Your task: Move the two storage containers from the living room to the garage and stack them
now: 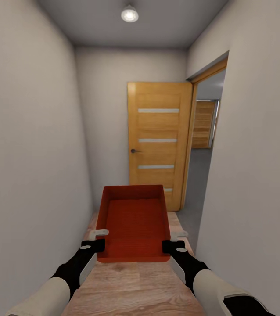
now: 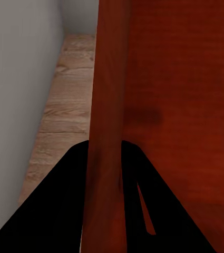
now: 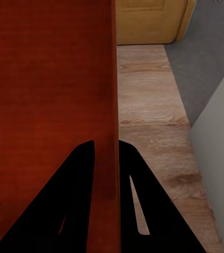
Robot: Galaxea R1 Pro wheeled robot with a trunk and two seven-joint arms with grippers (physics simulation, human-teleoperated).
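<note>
While carried, storage container (image 1: pixel 134 224) between left hand (image 1: pixel 97 240), right hand (image 1: pixel 173 241), both clamping its walls

Round ceiling lamp (image 1: pixel 129 14), lit, above narrow hallway.

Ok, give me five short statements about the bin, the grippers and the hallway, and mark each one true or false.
1. Both grippers clamp the red bin, one on each side wall. True: the left gripper and the right gripper each pinch a wall.
2. The bin holds a stack of boxes. False: it is empty.
3. The wooden door ahead has glass slits. True.
4. The floor under the robot is grey concrete. False: it is light wood plank floor; grey floor starts beyond the doorway on the right.
5. The ceiling lamp is off. False: it glows.
</note>
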